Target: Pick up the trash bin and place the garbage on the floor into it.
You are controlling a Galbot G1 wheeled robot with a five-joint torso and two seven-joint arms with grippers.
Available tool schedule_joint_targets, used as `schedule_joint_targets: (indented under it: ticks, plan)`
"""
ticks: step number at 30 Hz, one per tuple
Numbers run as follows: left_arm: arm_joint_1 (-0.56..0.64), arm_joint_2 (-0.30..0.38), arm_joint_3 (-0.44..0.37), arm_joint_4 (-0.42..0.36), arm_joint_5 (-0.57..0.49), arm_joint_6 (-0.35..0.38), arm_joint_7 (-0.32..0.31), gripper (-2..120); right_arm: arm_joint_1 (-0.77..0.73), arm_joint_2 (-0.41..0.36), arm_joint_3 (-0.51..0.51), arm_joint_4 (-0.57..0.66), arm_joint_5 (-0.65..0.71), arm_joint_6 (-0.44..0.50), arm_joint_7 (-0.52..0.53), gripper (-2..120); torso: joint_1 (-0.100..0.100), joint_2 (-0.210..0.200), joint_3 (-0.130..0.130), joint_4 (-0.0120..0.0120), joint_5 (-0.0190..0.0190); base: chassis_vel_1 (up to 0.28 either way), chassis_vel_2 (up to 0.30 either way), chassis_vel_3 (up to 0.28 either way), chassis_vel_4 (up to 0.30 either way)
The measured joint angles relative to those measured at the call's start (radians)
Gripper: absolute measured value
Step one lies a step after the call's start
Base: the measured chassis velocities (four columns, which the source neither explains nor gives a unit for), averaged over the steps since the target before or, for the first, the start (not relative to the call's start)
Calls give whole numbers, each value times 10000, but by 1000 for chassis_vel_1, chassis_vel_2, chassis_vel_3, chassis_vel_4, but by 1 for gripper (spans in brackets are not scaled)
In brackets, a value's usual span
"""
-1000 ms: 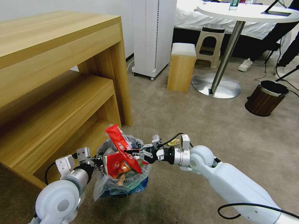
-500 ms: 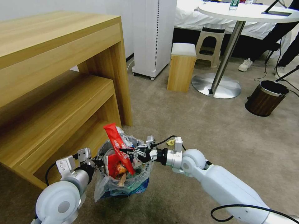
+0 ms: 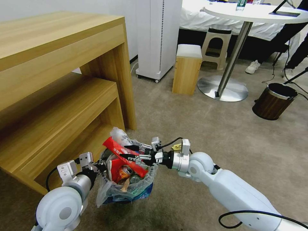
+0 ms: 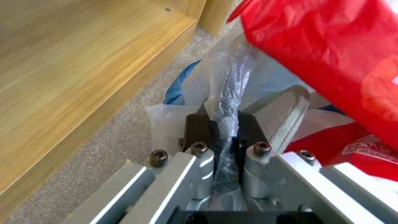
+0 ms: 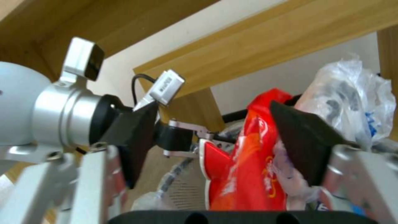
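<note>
Carpet floor beside a wooden desk (image 3: 64, 96), lower left of frame: left pincer (image 4: 219, 130) pinches the bin (image 3: 128, 189) rim, right pincer (image 3: 136, 153) spread around a red wrapper (image 3: 126, 157) atop overflowing garbage, which could slide off the heap onto the floor.

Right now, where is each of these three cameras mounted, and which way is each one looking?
Head view: on the robot's head, looking down at the trash bin; both arms show, left gripper and right gripper.
Left wrist view: on the left wrist, facing the bin's plastic bag, pinched between its fingers.
Right wrist view: on the right wrist, fingers open around a red wrapper, the left gripper beyond.
All three share the red wrapper.
</note>
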Motion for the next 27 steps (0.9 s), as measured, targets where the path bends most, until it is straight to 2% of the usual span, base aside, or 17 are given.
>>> schedule_joint_targets:
  ticks: [2, 5, 6, 8, 10, 11, 12, 14, 15, 17, 19, 22, 24, 27]
  plan:
    - [-30, 8, -15, 12, -14, 0, 1, 3, -194, -84, 227, 196, -3, 34, -15, 84, 0, 0, 0, 0, 0, 0, 0, 0, 0]
    - [-83, 11, -68, 12, -124, -1, -53, 3, -443, -140, 554, 446, 7, 82, 34, 91, 0, 0, 0, 0, 0, 0, 0, 0, 0]
    - [-121, 16, -115, 11, -244, -16, -163, 3, -669, -172, 953, 691, 53, 159, 233, 97, 0, 0, 0, -1, 1, 0, 0, 0, 0]
    - [-134, 19, -147, 12, -282, -42, -233, 3, -816, -189, 1235, 867, 100, 233, 484, 99, 0, 0, 0, -1, 0, 0, 0, 0, 0]
    - [-130, 32, -253, 38, -301, -100, -333, 3, -1167, -241, 1914, 1297, 215, 504, 1490, 100, 0, 0, 0, -1, 2, 0, 0, 0, 0]
    - [-130, 32, -253, 38, -301, -100, -333, 3, -1167, -241, 1914, 1297, 215, 504, 1490, 100, 0, 0, 0, -1, 2, 0, 0, 0, 0]
    - [-116, 37, -284, 44, -296, -113, -351, 3, -1293, -265, 2160, 1445, 210, 559, 1995, 100, 0, 0, -1, 0, 1, 0, 0, 0, 0]
    - [-64, 39, -358, 18, -293, -123, -418, 3, -1860, -357, 3140, 1939, -275, 330, 4027, 100, 0, 0, 0, 0, 1, 0, 0, 0, 0]
    - [-64, 39, -358, 18, -293, -123, -418, 3, -1860, -357, 3140, 1939, -275, 330, 4027, 100, 0, 0, 0, 0, 1, 0, 0, 0, 0]
    - [2, 35, -407, -106, -319, -124, -500, 3, -2364, -442, 3966, 2213, -1012, -78, 5646, 100, 0, 0, -1, 0, 0, 0, 0, 0, 0]
    - [132, 4, -486, -259, -377, -124, -598, 3, -2816, -484, 4628, 2254, -1356, -19, 6658, 100, 0, 0, 0, -3, 3, 0, 0, 0, 0]
    - [217, -20, -526, -348, -409, -124, -670, 3, -3033, -511, 4948, 2254, -1425, 55, 6944, 100, 0, 0, 0, -2, 4, 0, 0, 0, 0]
    - [335, -80, -545, -504, -424, -122, -800, 3, -3742, -552, 5991, 2220, -1942, 437, 6890, 100, 0, 0, -1, -1, 3, 0, 0, 0, 0]
    - [407, -140, -534, -611, -412, -122, -828, 3, -4153, -495, 6621, 2202, -2355, 694, 6604, 100, 0, 0, -1, -3, 1, 0, 0, 0, 0]
